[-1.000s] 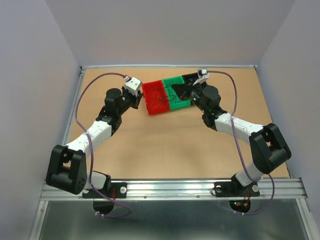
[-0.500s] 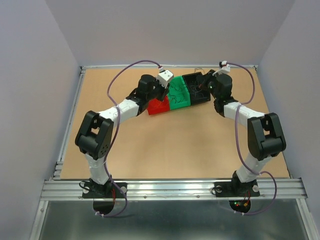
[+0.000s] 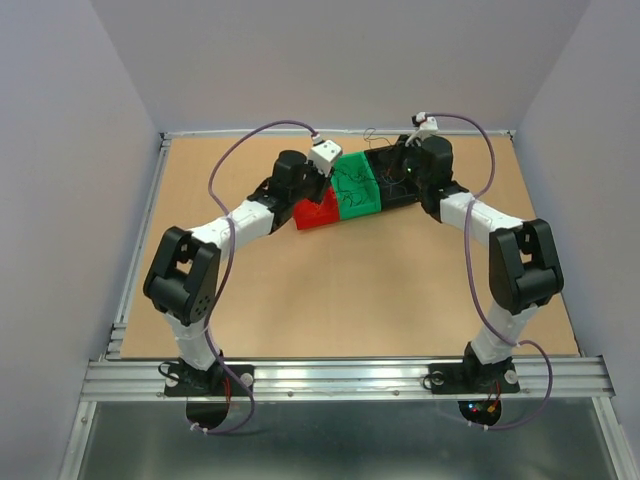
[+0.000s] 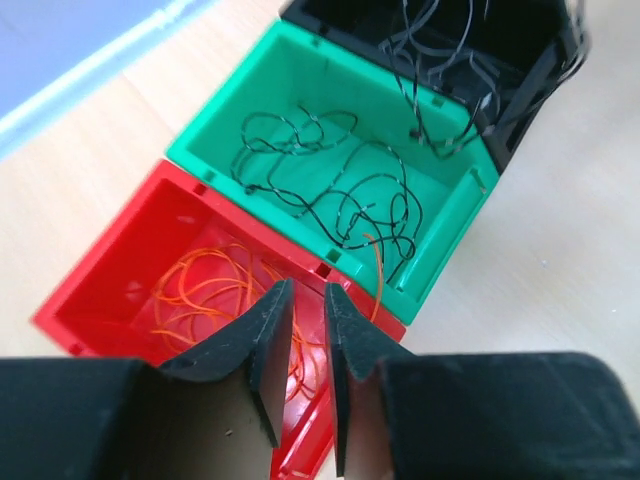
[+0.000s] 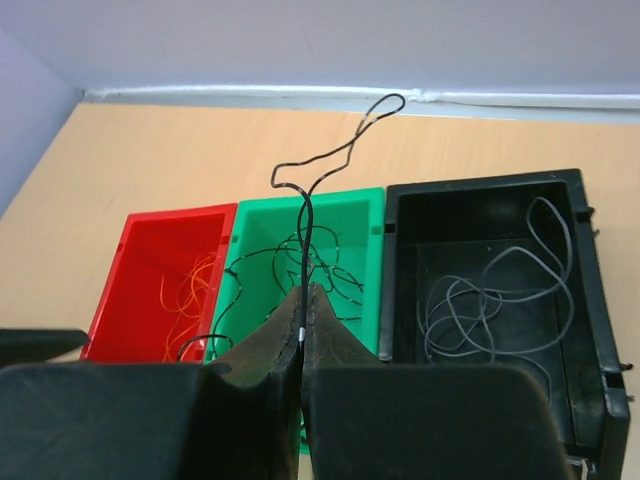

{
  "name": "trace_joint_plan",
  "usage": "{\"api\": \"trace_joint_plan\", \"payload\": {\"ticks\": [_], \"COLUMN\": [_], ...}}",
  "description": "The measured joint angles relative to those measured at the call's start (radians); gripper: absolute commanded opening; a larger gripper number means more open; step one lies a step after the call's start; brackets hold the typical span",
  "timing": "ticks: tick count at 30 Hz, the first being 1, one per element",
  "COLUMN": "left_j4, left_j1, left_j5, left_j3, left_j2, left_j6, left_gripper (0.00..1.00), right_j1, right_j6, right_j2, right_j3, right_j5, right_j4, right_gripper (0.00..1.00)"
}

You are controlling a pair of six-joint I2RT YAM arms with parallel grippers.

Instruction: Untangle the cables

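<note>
- Right pincer (image 5: 303, 325) clamped shut on one dark wire (image 5: 304, 230). The wire stands up from the tips, then kinks and loops above the green bin (image 5: 355, 205).
- Left pincer (image 4: 305, 300) open only a slit, gripping nothing, over the red bin (image 4: 110, 270). Orange wires (image 4: 200, 285) lie just below its tips.
- More dark wires (image 4: 340, 195) heaped in green bin.
- Grey wires (image 5: 470, 300) in black bin (image 5: 480, 183).
- Bins touch in a row on the desk (image 3: 300, 290).

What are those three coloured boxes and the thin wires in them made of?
The red box, green box and black box look like moulded plastic: even colour, slight sheen, crisp rims. The wires look like thin plastic-coated strands holding springy loops; a metal core is only a guess.
</note>
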Motion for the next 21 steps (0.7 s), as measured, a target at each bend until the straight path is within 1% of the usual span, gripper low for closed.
{"api": "trace_joint_plan", "payload": {"ticks": [4, 9, 15, 21], "left_j4": [0.004, 0.037, 0.043, 0.04], "left_j1": [0.034, 0.1, 0.116, 0.115], "left_j5": [0.002, 0.003, 0.005, 0.014], "left_j3": [-0.019, -0.033, -0.078, -0.083], "left_j2": [-0.108, -0.193, -0.201, -0.194], "left_j6": [-0.018, -0.041, -0.05, -0.05], "left_gripper": [0.32, 0.32, 0.33, 0.33], "right_j1": [0.063, 0.135, 0.149, 0.15], "right_j6": [-0.097, -0.183, -0.234, -0.251], "right_j2": [0.001, 0.002, 0.018, 0.05], "right_j3": [0.064, 0.076, 0.076, 0.092], "right_j5": [0.01, 0.023, 0.04, 0.105], "right_j4": [-0.111, -0.207, -0.299, -0.393], "right_gripper": [0.01, 0.0, 0.0, 0.0]}}
